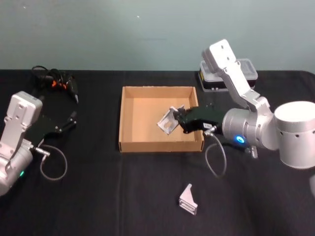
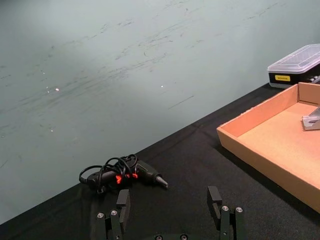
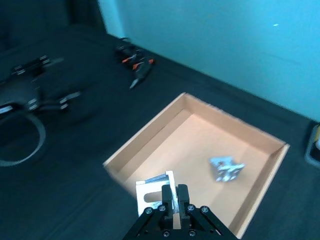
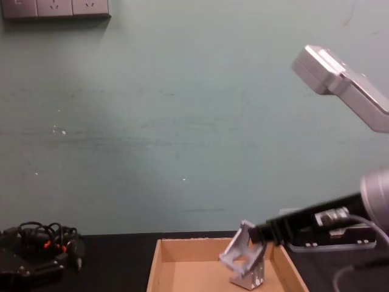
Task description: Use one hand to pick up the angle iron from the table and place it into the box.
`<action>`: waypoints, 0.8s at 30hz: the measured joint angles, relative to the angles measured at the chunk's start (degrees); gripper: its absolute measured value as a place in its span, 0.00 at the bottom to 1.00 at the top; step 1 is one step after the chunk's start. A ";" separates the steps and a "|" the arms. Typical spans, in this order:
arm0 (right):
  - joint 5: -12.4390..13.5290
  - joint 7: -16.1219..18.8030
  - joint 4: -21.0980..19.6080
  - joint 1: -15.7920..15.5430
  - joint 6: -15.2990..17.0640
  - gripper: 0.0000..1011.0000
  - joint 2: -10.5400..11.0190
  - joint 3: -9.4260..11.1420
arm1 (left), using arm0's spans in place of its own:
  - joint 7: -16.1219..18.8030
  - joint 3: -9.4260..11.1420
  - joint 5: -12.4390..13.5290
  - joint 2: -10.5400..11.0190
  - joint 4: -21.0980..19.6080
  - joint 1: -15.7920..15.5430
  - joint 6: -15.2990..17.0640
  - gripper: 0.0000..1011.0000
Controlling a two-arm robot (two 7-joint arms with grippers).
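My right gripper (image 1: 181, 118) is shut on a silver angle iron (image 1: 169, 121) and holds it above the tan cardboard box (image 1: 160, 146), near its right wall. The right wrist view shows the held angle iron (image 3: 155, 192) pinched between the fingertips (image 3: 172, 192). A second angle iron (image 3: 227, 169) lies on the box floor, and the chest view shows it (image 4: 250, 277) below the held one (image 4: 240, 249). A third angle iron (image 1: 188, 200) stands on the black table (image 1: 123, 196) in front of the box. At the left, my left gripper (image 2: 169, 205) rests open and holds nothing.
A clear-lidded plastic case (image 1: 229, 76) sits behind the right arm at the table's back. A black hot glue gun with a coiled cord (image 1: 61, 83) lies at the back left. A cable loops on the table beside each arm.
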 joint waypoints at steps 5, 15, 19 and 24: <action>-0.86 -0.75 6.07 4.87 -0.65 0.08 -2.54 -0.18 | 0.00 0.00 0.00 0.00 0.00 0.00 0.00 1.00; -2.66 -0.17 19.28 12.19 -1.06 0.07 -7.25 -2.64 | 0.00 0.00 0.00 0.00 0.00 0.00 0.00 1.00; -3.25 0.15 23.16 13.80 -1.67 0.07 -8.60 -3.45 | 0.00 0.00 0.00 0.00 0.00 0.00 0.00 1.00; -4.50 0.74 29.63 16.21 -3.28 0.07 -10.84 -4.62 | 0.00 0.00 0.00 0.00 0.00 0.00 0.00 1.00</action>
